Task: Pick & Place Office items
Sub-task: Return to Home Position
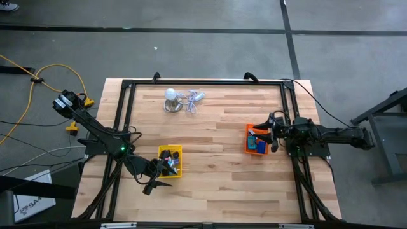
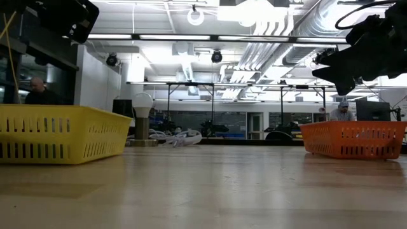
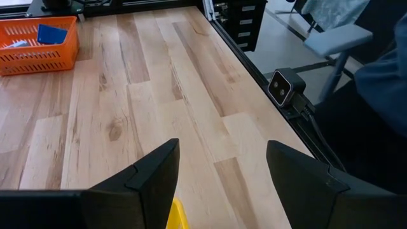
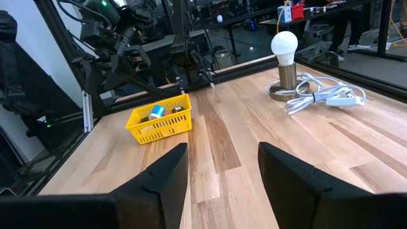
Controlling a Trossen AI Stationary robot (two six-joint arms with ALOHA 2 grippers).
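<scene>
With left claw [image 3: 222,152] and right claw [image 4: 222,149] both spread and empty, I judge the job nearly done: the office items [image 3: 51,33] lie in the orange tray [image 1: 249,130] and yellow tray [image 4: 162,124], none apparently loose on the bench [image 1: 216,127].

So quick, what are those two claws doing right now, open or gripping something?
Left gripper: open, holding nothing, beside the yellow tray.
Right gripper: open, holding nothing, above the orange tray.
</scene>
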